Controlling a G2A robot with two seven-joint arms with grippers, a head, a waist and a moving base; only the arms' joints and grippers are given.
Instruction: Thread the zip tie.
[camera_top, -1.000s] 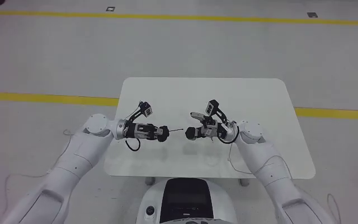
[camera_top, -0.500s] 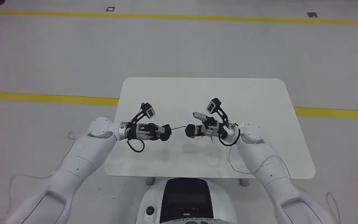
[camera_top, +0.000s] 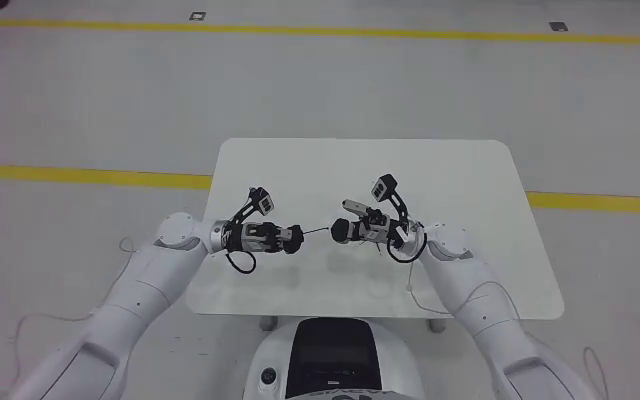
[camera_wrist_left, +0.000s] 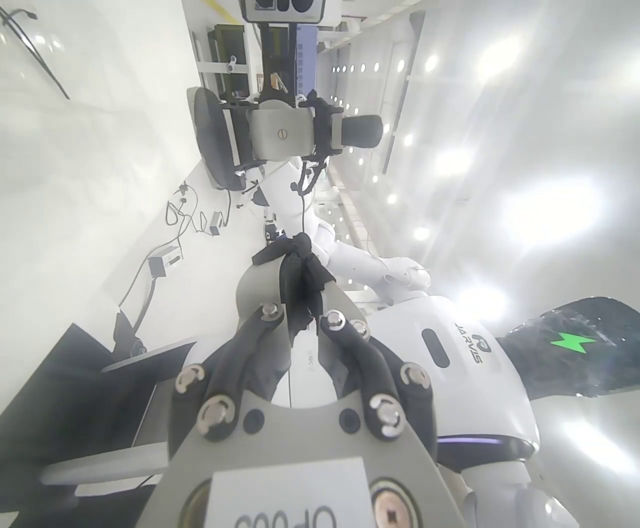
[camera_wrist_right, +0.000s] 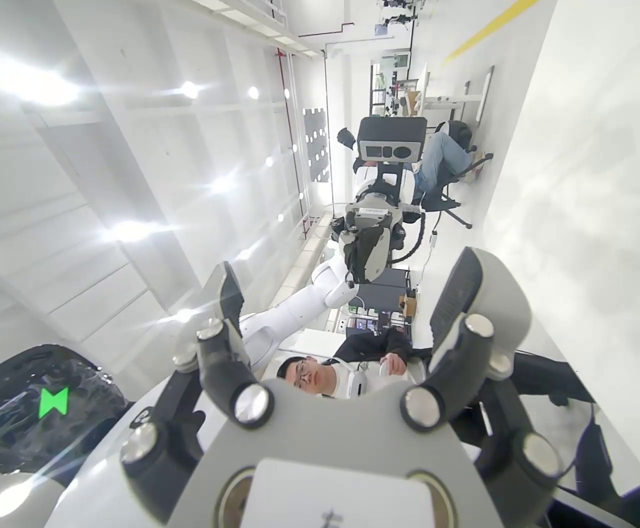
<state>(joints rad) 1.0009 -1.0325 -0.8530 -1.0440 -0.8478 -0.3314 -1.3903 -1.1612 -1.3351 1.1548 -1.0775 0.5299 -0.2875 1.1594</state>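
Left claw (camera_wrist_left: 300, 281) gripping zip tie (camera_top: 315, 232) over tabletop (camera_top: 470, 170) centre, tail pointing toward right claw (camera_wrist_right: 345, 280), which is gaping wide and empty. Threading apparently not yet begun; no loop forming.

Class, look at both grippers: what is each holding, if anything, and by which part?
The left gripper is shut on the zip tie by its strap, the thin free end sticking out toward the right gripper, which is open and holds nothing.

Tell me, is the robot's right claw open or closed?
Open. In the right wrist view the right gripper has its two fingers spread wide apart, with a big gap between them.
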